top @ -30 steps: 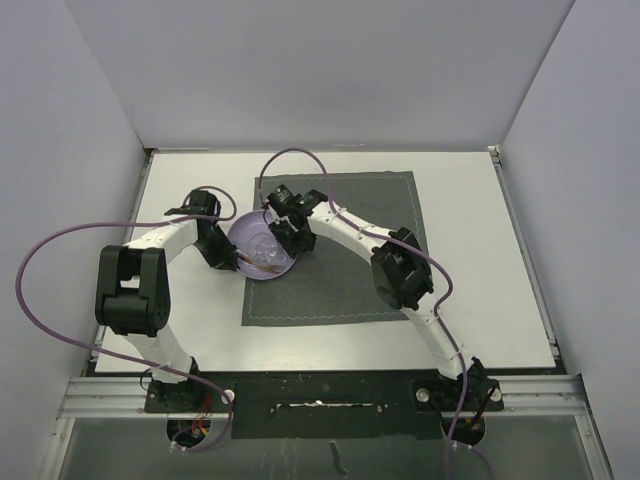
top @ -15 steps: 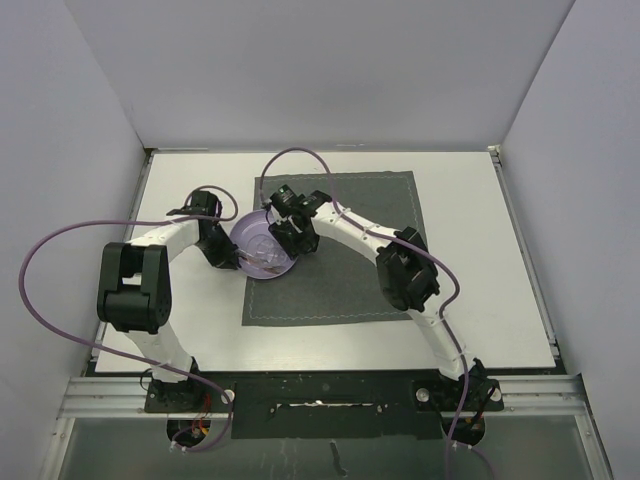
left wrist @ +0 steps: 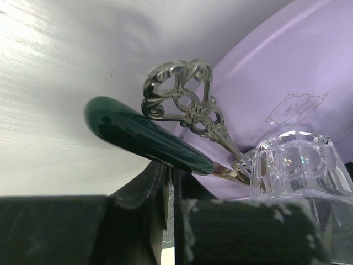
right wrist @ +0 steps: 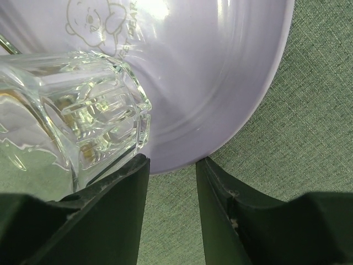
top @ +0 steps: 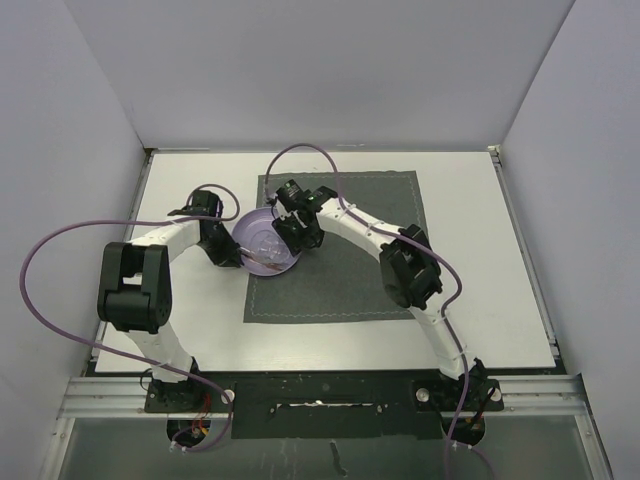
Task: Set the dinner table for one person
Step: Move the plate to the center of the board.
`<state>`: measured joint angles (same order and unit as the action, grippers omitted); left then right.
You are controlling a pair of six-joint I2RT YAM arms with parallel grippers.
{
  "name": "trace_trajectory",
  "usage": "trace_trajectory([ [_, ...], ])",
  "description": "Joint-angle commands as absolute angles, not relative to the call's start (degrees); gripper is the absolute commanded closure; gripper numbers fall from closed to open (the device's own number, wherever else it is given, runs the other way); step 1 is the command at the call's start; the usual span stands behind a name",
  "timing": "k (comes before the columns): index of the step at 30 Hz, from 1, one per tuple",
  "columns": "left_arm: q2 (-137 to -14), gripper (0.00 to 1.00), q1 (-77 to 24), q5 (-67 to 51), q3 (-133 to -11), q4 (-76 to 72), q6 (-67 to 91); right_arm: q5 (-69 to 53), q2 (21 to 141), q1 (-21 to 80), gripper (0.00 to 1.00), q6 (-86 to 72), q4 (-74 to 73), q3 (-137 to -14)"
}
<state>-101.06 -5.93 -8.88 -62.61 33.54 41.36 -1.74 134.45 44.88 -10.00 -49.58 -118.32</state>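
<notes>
A lilac plate (top: 262, 238) lies on the left edge of the dark grey placemat (top: 350, 270), which rests on the white dinner table (top: 480, 250). On the plate (left wrist: 287, 66) lie a clear faceted glass (left wrist: 295, 165) on its side, a green-handled utensil (left wrist: 138, 135) and an ornate silver handle (left wrist: 185, 102). My left gripper (left wrist: 168, 172) is shut at the plate's left rim, and the green handle crosses and hides its tips. My right gripper (right wrist: 171, 161) stands open at the plate's (right wrist: 220, 72) right rim, beside the glass (right wrist: 83, 121).
Grey walls close the table on three sides. A metal rail (top: 320, 385) with both arm bases runs along the near edge. Purple cables (top: 60, 250) loop off the arms. Bare white tabletop lies right of the placemat and in front of it.
The plate, with both grippers at its rim, has slid a little up and to the right. The placemat has shifted slightly right with it.
</notes>
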Motion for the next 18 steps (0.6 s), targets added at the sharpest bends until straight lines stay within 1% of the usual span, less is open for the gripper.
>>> trace_trajectory([
  [1, -102.53, 1.00, -7.91, -12.24, -63.54, 30.80, 40.63, -6.58, 128.04, 45.40, 0.60, -9.37, -42.98, -121.98],
  [18, -100.34, 1.00, -6.88, -12.00, -63.04, 32.45, 39.97, -4.99, 126.07, 45.09, 0.58, -7.94, -46.74, -126.52],
])
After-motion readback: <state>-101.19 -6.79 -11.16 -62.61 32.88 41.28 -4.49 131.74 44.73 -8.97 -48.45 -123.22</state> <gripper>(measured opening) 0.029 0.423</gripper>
